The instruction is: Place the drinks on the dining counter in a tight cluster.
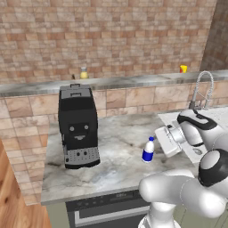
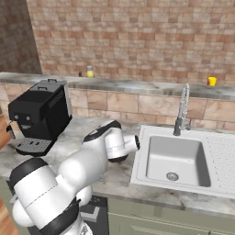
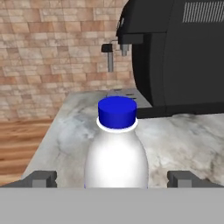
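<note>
A small blue-and-white bottle (image 1: 148,150) with a blue cap stands upright on the marble sink counter (image 1: 111,151), right of the coffee machine. In the hand view the bottle (image 3: 116,153) fills the middle, and my gripper (image 3: 113,178) is open, one fingertip on each side and clear of it. From the left base view my gripper (image 1: 158,140) reaches the bottle from the right. A yellow bottle (image 1: 83,73) with a pale cap stands on the grey ledge above the brick backsplash, also seen as the yellow bottle (image 2: 90,72) in the right base view. The dining counter is out of view.
A black coffee machine (image 1: 78,127) stands close to the left of the bottle. The sink (image 2: 174,158) and its faucet (image 2: 182,110) lie to the right. A small yellow object (image 1: 183,68) sits on the ledge near the faucet. The counter's front edge drops to a wood floor (image 1: 13,209).
</note>
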